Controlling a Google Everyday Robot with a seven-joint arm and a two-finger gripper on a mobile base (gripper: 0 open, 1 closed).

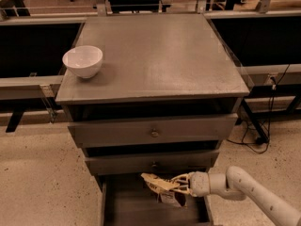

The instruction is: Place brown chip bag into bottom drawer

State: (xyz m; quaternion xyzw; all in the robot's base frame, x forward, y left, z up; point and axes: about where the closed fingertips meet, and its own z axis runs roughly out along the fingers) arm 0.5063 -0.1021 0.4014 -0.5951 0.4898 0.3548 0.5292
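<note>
The bottom drawer [127, 207] is pulled open at the foot of the grey-brown cabinet, and its flat floor shows. My gripper [151, 181] reaches in from the right, just above the drawer and below the middle drawer's front. Its pale fingers [170, 185] point left and are opening on the brown chip bag [172, 199]. The bag hangs dark and crumpled under the fingers, over the drawer's back half. I cannot tell whether it touches the floor.
A white bowl [83, 61] stands at the left of the cabinet top [155, 55]. The two upper drawers [153, 132] with small knobs are partly pulled out. Black cables [261, 135] lie on the speckled floor to the right. My arm [254, 194] comes in from the lower right.
</note>
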